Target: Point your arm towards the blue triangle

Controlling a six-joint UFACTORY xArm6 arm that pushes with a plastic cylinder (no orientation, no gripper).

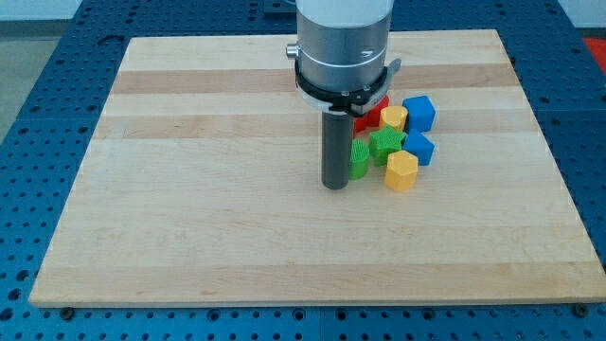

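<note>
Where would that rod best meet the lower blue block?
I push, not grip. The lower blue block has a bare face toward the view's right; green block and yellow block crowd its left. My tip stands left of the cluster, so I'd probably circle round.

Bright, even light falls from above. The wooden board [237,189] shows no glare, and shadows are soft and short beside the blocks and rod. Focus is sharp throughout, with straight, undistorted edges.
</note>
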